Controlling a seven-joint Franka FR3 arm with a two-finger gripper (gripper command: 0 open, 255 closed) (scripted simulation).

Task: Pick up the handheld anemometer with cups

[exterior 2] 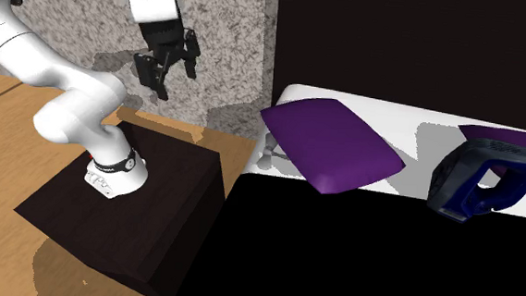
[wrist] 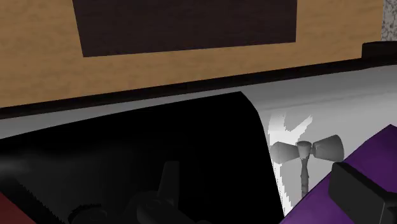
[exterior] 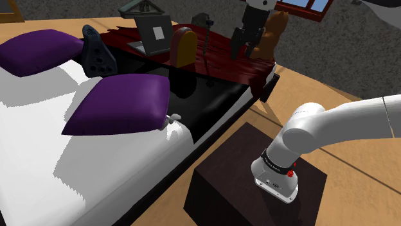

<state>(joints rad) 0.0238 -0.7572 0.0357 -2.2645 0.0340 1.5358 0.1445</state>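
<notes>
Gripper (exterior: 243, 51) spread, empty, high over bed (exterior: 38, 154). Cup anemometer (wrist: 305, 154) lies on white sheet just beside purple pillow (exterior: 122, 103). Risks: finger snagging pillow on descent; slim handle slipping from pinch.

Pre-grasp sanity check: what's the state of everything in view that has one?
hand: open, empty, up in the air.
anemometer: resting on the white bed beside a purple pillow, not held.
laptop: lid open.
</notes>
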